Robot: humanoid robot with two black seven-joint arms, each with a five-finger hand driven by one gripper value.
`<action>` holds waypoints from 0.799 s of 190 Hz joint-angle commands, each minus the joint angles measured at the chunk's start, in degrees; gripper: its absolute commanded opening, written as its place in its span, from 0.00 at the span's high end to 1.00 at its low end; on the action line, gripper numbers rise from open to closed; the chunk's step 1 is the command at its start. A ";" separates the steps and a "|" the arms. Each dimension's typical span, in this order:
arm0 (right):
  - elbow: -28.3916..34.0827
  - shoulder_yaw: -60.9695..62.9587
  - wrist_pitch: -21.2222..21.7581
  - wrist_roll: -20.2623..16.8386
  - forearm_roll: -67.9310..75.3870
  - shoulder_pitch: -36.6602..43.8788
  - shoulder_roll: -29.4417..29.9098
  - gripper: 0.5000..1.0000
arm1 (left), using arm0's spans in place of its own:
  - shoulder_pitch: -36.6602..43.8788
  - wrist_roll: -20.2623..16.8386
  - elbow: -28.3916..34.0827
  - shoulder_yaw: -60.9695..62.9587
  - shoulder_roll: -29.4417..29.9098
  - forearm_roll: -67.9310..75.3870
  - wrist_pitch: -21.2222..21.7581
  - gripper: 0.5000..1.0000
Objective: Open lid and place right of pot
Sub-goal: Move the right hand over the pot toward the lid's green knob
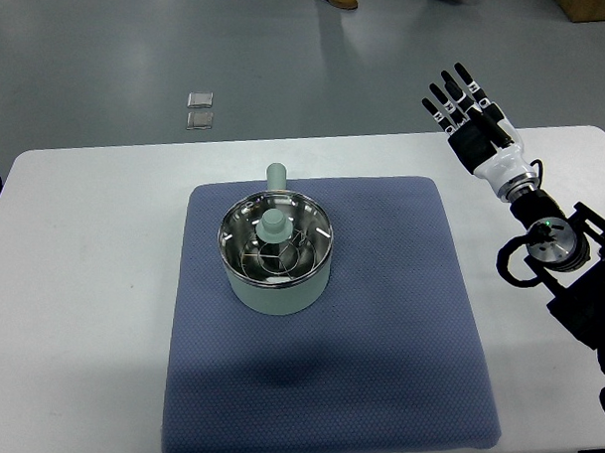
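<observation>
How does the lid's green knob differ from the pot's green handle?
The round pale green knob stands upright at the middle of the glass lid, seen end-on; the pale green stub handle juts sideways from the far rim of the pale green pot, over the blue mat. The knob looks wider. Both share one colour.

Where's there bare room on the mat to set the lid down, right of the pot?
The blue mat is bare between the pot and its right edge, and across its whole near half. The lid is still on the pot. The right robot hand hangs open past the mat's far right corner. Nothing crowds the pot.
</observation>
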 commanded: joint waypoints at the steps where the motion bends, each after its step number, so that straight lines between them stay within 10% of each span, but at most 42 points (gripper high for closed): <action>1: -0.03 0.00 0.00 -0.05 0.00 -0.03 0.04 0.13 | 0.00 0.00 -0.05 -0.01 0.00 0.00 -0.10 0.00; 71: 0.14 -0.18 0.88 -0.13 -3.43 1.20 -1.19 0.13 | 0.00 0.00 -0.31 0.08 0.00 0.00 0.07 0.00; 152: 8.93 -12.22 7.91 -0.13 -52.56 14.91 -9.10 0.13 | -0.26 0.00 -0.58 0.17 0.00 0.18 -0.54 0.00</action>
